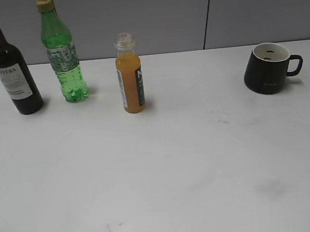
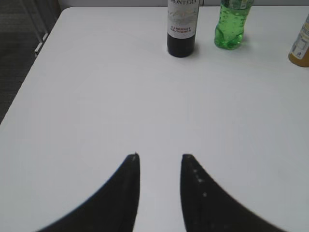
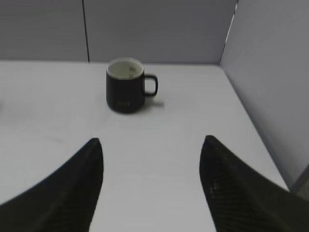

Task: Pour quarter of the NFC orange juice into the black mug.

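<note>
The NFC orange juice (image 1: 129,75) stands upright on the white table, uncapped, left of centre in the exterior view; its edge shows at the right border of the left wrist view (image 2: 300,46). The black mug (image 1: 268,68) stands at the back right, handle to the right, and shows in the right wrist view (image 3: 125,86) ahead of the jaws. My left gripper (image 2: 161,155) is open and empty over bare table, well short of the bottles. My right gripper (image 3: 152,140) is wide open and empty, short of the mug. Neither gripper shows in the exterior view.
A dark wine bottle (image 1: 10,65) and a taller green bottle (image 1: 61,51) stand at the back left, also in the left wrist view (image 2: 182,26) (image 2: 231,24). A grey partition wall (image 3: 270,72) runs behind and along the table's right side. The table's left edge (image 2: 29,72) drops off.
</note>
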Action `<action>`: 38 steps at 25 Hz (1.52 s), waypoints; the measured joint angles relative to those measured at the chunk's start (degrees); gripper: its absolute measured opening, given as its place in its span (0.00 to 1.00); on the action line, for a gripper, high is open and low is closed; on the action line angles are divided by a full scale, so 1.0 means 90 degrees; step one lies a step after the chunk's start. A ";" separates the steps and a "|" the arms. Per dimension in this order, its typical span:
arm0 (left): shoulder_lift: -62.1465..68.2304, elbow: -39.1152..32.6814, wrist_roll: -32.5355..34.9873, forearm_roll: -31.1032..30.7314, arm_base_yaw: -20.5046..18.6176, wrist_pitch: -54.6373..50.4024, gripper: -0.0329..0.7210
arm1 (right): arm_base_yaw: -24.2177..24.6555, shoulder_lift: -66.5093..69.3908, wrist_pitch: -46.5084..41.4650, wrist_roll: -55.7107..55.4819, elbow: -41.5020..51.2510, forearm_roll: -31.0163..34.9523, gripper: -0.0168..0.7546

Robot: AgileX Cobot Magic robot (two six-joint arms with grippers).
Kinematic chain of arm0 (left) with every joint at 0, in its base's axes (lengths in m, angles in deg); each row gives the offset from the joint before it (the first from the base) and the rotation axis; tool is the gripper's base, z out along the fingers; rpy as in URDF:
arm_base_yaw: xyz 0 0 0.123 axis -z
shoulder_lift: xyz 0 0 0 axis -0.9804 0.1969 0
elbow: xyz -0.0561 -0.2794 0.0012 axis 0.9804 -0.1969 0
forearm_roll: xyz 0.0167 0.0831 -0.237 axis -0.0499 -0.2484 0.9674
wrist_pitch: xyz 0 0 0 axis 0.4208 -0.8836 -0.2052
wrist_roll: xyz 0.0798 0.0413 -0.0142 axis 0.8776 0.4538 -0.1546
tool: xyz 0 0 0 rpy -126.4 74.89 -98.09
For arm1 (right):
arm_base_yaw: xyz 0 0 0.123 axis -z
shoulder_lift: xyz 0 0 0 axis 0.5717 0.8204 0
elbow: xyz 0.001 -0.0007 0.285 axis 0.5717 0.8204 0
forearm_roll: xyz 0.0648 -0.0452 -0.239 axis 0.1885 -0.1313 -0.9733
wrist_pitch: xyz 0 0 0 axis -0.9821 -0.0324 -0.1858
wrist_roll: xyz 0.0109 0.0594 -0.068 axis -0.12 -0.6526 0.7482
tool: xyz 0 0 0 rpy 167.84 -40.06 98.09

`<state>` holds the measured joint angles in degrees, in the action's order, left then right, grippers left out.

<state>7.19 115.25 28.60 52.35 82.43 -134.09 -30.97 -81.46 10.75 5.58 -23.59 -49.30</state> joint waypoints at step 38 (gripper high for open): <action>0.0000 0.0000 0.0000 0.0000 0.0000 0.0000 0.35 | 0.0000 1.0746 1.1609 -0.0186 0.0671 0.0164 0.84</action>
<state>7.19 115.25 28.60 52.35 82.43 -134.09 -30.97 15.26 115.23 3.91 -17.56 -47.83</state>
